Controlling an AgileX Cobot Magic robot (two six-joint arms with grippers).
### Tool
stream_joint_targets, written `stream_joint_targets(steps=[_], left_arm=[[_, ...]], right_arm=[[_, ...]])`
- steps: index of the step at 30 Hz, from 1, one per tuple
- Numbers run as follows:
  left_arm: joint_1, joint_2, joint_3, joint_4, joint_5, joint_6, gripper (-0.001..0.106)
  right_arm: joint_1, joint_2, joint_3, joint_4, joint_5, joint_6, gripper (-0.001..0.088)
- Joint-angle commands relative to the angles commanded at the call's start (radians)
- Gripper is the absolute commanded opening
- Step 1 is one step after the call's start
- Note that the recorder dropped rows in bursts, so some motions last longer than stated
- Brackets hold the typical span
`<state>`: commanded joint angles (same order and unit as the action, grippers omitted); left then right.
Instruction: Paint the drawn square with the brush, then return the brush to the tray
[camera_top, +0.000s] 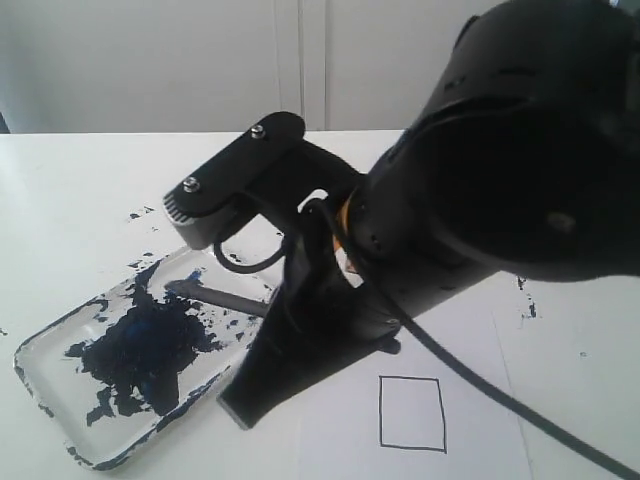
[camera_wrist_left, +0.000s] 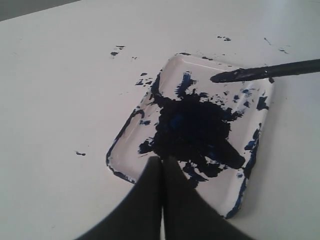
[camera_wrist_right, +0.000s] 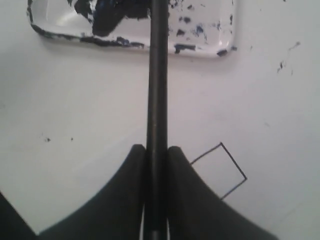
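A white table (camera_top: 90, 190) runs back to a pale wall. On it lies the shallow clear rectangular tray (camera_top: 45, 355), blotched with dark blue-black paint. My right arm (camera_top: 500, 150) leans in from the side away from the tray and hides its own grip here. The long thin black brush (camera_top: 225, 297) pokes out from under it, its coated tip over the tray's far corner, there to load paint, I judge. The small black-lined square (camera_top: 412, 413), drawn on white paper, sits near the tray. Its inside is bare white, so no painting is done yet.

From my left wrist, my left claw (camera_wrist_left: 161, 165) hangs pressed together, pinching nothing. It is off to the side of the tray, parked clear of the work, I reckon.

From my right wrist, my right claw (camera_wrist_right: 156, 152) pinches the brush's shaft well back from the tip, so the shaft points straight at the tray and the tip reaches in. The square peeks out beside one finger, on the side away from the tray, partly covered.
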<state>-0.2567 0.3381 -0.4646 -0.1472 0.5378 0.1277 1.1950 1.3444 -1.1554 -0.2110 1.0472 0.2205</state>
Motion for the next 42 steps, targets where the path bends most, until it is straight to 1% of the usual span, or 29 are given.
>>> stream_joint_targets(steps=[3,5,6,10,12,16,18,20,24,27,30,33,35,37,42], left_arm=[[0.000,0.002,0.000,-0.177,0.009,0.201,0.000],[0.000,0.008,0.000,-0.289,0.012,0.312,0.000],[0.000,0.018,0.000,-0.324,0.015,0.341,0.000],[0.000,0.069,0.000,-0.395,0.028,0.394,0.000],[0.000,0.105,0.000,-0.472,0.032,0.461,0.000],[0.000,0.189,0.000,-0.685,0.054,0.690,0.000],[0.000,0.236,0.000,-0.767,0.066,0.782,0.000],[0.000,0.293,0.000,-0.804,0.066,0.834,0.000],[0.000,0.404,-0.002,-0.834,0.056,0.874,0.000],[-0.024,0.483,-0.003,-0.870,0.038,0.906,0.000],[-0.067,0.559,-0.003,-0.877,-0.031,0.907,0.000],[-0.136,0.625,-0.003,-0.891,-0.134,0.904,0.000],[-0.199,0.674,-0.010,-0.899,-0.212,0.882,0.000],[-0.262,0.727,-0.029,-0.899,-0.257,0.850,0.000],[-0.467,0.873,-0.106,-0.899,-0.404,0.830,0.000]], right_arm=[[0.000,-0.048,0.000,0.000,0.055,-0.033,0.0000],[0.000,-0.083,0.000,0.000,0.075,-0.042,0.0000],[0.000,-0.104,0.000,-0.002,0.088,-0.042,0.0000],[0.000,-0.178,0.000,-0.002,0.127,-0.042,0.0000],[0.000,-0.213,0.000,-0.014,0.138,-0.038,0.0000],[0.000,-0.264,0.000,-0.066,0.166,-0.035,0.0000],[0.000,-0.285,0.000,-0.093,0.174,-0.035,0.0000],[0.000,-0.301,0.000,-0.113,0.174,-0.027,0.0000],[0.000,-0.332,0.000,-0.162,0.174,0.014,0.0000],[0.000,-0.355,0.000,-0.183,0.174,0.018,0.0000],[0.000,-0.370,0.000,-0.198,0.174,0.018,0.0000],[0.000,-0.377,0.000,-0.204,0.174,0.023,0.0000],[0.000,-0.377,0.000,-0.211,0.174,0.026,0.0000],[0.000,-0.377,0.000,-0.219,0.174,0.026,0.0000],[0.000,-0.377,0.000,-0.267,0.174,0.067,0.0000]])
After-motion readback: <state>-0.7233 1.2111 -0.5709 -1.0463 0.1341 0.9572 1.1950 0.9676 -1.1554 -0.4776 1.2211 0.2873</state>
